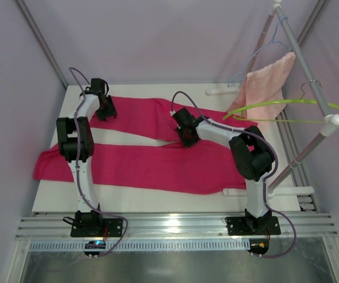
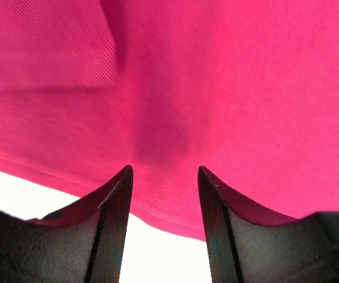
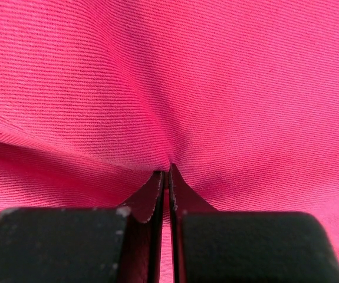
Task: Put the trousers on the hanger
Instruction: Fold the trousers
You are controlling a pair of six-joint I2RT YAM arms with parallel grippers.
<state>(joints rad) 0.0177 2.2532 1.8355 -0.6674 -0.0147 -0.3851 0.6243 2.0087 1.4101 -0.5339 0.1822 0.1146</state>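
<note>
The bright magenta trousers (image 1: 157, 166) lie spread flat on the white table (image 1: 57, 197), both legs running toward the left. My left gripper (image 1: 105, 112) hovers over the far leg's edge. In the left wrist view it (image 2: 164, 170) stands open, the trousers' (image 2: 216, 88) edge lying between its fingers without being pinched. My right gripper (image 1: 184, 139) is down where the two legs meet. In the right wrist view it (image 3: 168, 168) is shut on a pinched fold of the trousers (image 3: 216, 76). The lime-green hanger (image 1: 287, 105) hangs on the rack at the right.
A white rack (image 1: 310, 76) slants over the table's right side. It carries a pale salmon towel (image 1: 266, 82) and a thin light-blue wire hanger (image 1: 257, 53). Lavender-grey walls close in the back and both sides. A metal rail (image 1: 175, 224) runs along the near edge.
</note>
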